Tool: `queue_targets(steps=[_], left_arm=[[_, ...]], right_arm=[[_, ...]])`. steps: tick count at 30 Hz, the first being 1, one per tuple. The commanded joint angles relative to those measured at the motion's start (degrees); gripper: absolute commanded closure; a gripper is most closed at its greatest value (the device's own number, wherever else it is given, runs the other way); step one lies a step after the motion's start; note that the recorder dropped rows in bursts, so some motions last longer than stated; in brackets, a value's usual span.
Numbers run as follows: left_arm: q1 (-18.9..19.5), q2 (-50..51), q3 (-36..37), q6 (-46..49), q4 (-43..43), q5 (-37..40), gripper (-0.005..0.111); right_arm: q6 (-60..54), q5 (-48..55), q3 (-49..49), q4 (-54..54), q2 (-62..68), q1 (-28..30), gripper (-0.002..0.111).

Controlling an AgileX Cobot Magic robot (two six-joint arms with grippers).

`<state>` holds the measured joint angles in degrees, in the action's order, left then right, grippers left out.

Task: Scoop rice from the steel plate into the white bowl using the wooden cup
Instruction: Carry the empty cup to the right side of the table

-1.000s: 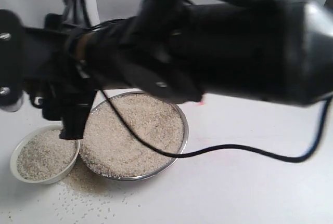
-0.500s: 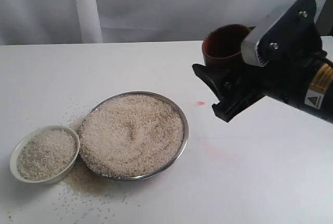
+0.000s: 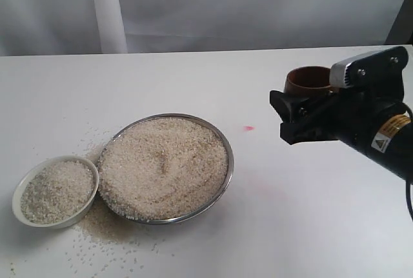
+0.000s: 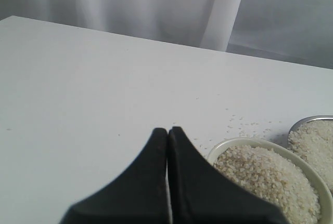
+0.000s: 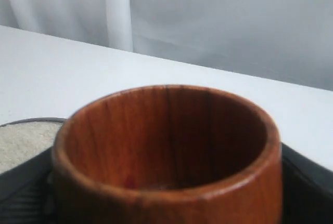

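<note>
The small reddish-brown barrel-shaped wooden cup (image 3: 308, 78) sits upright, mouth up, clamped between the fingers of the right end effector (image 3: 298, 100). It is held above the white tabletop (image 3: 303, 220) and well apart from the dishes. The wide, shiny round steel plate (image 3: 230, 162), heaped with pale beige raw rice (image 3: 164, 162), lies to the cup's left in the exterior view. The small cream-white ceramic bowl (image 3: 15, 202), already holding grains, touches the plate's far-left side.

The right arm carries the cup, so it is the one that must set it down on the table at the right. The left end effector (image 4: 167, 131) is closed on nothing, just beside the bowl. No rice shows inside the cup.

Half a second ago the cup was higher, nearer the plate and tipped mouth-forward; now it is lower, level and farther right.
</note>
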<state>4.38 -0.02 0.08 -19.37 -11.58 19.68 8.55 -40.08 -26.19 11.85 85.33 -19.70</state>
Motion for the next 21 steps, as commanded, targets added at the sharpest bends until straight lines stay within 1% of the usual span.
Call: queue_targets(steps=[1,9,15,21], left_arm=[[-0.37,0.02,-0.08,-0.09,0.33,-0.35,0.107],[-0.37,0.02,-0.08,-0.09,0.33,-0.35,0.107],[-0.37,0.02,-0.08,-0.09,0.33,-0.35,0.107],[-0.37,0.02,-0.08,-0.09,0.33,-0.35,0.107]], right_arm=[[-3.63,-7.55,0.36,-5.42,7.03,0.50,0.108],[-4.08,-16.52,0.36,-15.60,18.13,0.50,0.108],[-4.36,-17.73,0.36,-21.08,23.00,0.50,0.108],[-4.36,-18.21,0.36,-21.51,25.47,0.50,0.108]])
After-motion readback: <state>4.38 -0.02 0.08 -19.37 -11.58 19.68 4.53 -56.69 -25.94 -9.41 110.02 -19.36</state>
